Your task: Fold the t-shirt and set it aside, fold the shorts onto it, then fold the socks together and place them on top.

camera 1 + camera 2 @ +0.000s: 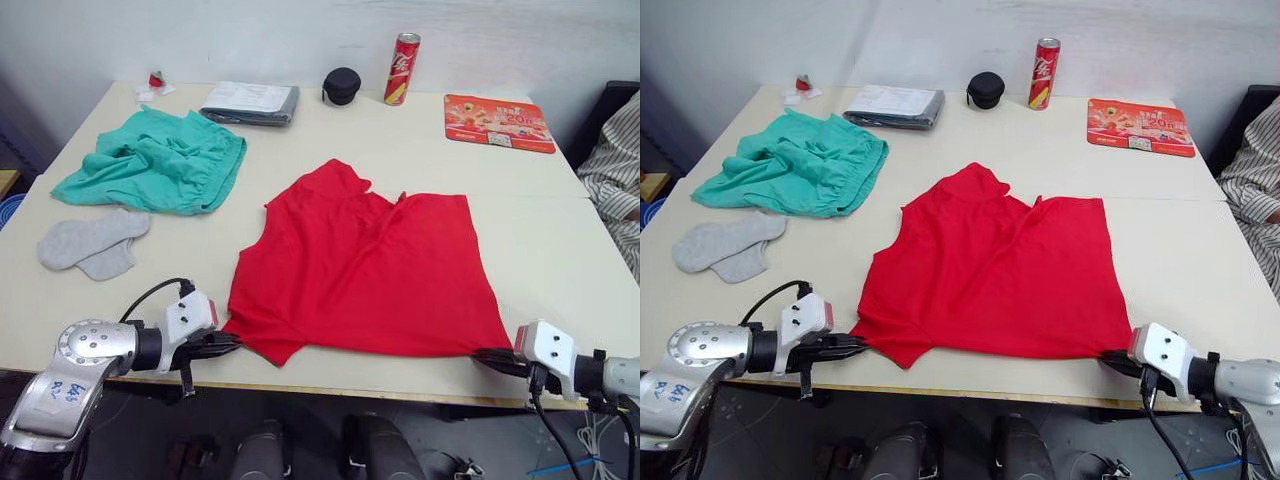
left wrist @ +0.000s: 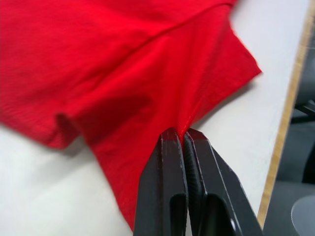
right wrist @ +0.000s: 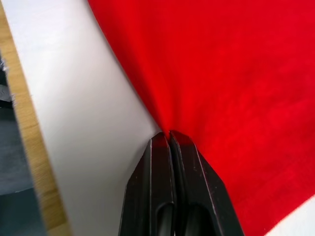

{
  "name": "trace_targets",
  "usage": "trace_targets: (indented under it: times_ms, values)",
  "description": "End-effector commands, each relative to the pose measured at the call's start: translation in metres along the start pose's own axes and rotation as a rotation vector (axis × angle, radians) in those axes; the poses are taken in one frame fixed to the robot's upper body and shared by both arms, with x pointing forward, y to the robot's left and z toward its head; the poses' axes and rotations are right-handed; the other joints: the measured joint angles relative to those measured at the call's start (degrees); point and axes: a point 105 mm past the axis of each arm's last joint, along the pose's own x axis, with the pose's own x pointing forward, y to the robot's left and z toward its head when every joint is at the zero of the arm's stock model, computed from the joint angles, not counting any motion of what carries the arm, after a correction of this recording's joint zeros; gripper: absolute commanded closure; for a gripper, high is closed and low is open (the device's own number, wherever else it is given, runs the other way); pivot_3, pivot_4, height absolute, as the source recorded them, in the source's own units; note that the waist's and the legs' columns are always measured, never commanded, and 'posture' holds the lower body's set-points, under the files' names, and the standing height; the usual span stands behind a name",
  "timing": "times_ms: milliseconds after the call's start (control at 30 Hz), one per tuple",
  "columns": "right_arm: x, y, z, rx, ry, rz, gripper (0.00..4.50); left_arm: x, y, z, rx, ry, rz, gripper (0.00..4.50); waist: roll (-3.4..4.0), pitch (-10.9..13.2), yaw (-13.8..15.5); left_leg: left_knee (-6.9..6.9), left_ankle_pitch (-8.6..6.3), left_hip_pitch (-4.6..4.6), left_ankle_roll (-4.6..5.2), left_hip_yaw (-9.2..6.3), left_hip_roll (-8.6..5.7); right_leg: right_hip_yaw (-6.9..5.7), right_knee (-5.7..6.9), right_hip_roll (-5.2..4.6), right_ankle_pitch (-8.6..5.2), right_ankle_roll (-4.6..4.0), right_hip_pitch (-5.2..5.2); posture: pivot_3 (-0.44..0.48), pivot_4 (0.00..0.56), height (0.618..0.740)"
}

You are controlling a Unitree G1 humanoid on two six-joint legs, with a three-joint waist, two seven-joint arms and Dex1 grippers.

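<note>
1. Pinching the shirt [image 1: 370, 270], both tools were clamped tight on its near edge: left tool [image 2: 183, 138], right tool [image 3: 169, 136].
2. Shirt lay flat mid-table [image 1: 560, 240]; shorts [image 1: 160, 160] and socks [image 1: 90, 243] sat far left.

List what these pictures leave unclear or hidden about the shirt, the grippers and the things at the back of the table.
- t-shirt: chest print and neckband not visible in the head views; it lies partly folded over itself.
- left gripper and right gripper: fingertips closed on red cloth; how many layers each pinches cannot be told.
- person's sleeve: cut off by the right edge.
- red mat and can: print too small to read.
</note>
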Motion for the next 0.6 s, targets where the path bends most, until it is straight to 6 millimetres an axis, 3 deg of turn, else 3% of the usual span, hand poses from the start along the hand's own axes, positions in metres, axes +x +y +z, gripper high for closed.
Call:
trace_targets:
  times_ms: [33, 267, 433, 600]
  values:
    - [-0.012, 0.003, 0.002, 0.020, -0.001, -0.070, 4.50, -0.009, -0.004, -0.002, -0.058, 0.027, 0.052, 4.48, -0.01, 0.00, 0.00, -0.07, -0.04, 0.20, -0.03, 0.00, 0.02, -0.01, -0.08, 0.01, -0.04, -0.01, 0.19, 0.000, 0.150, 0.740]
    - [-0.008, 0.038, -0.009, 0.116, 0.035, -0.122, 4.50, -0.006, -0.029, -0.012, -0.143, 0.059, 0.027, 4.48, 0.00, -0.03, -0.03, -0.31, -0.26, 0.44, 0.05, -0.01, 0.04, 0.00, -0.12, 0.01, -0.19, -0.20, 0.30, 0.000, 0.150, 0.740]
    - [-0.006, 0.054, -0.016, 0.134, 0.057, -0.119, 4.50, -0.002, -0.031, -0.005, -0.150, 0.013, 0.026, 4.48, -0.07, -0.09, -0.01, -0.39, -0.41, 0.48, -0.21, -0.02, 0.03, -0.02, -0.12, 0.01, -0.24, -0.29, 0.31, 0.000, 0.150, 0.740]
    - [-0.015, 0.058, -0.014, 0.144, 0.000, -0.052, 4.50, -0.017, -0.022, 0.010, -0.015, -0.050, -0.070, 4.48, -0.11, -0.12, 0.05, -0.47, -0.41, 0.50, -0.22, -0.03, 0.04, -0.08, -0.16, 0.02, -0.31, -0.40, 0.30, 0.000, 0.150, 0.740]
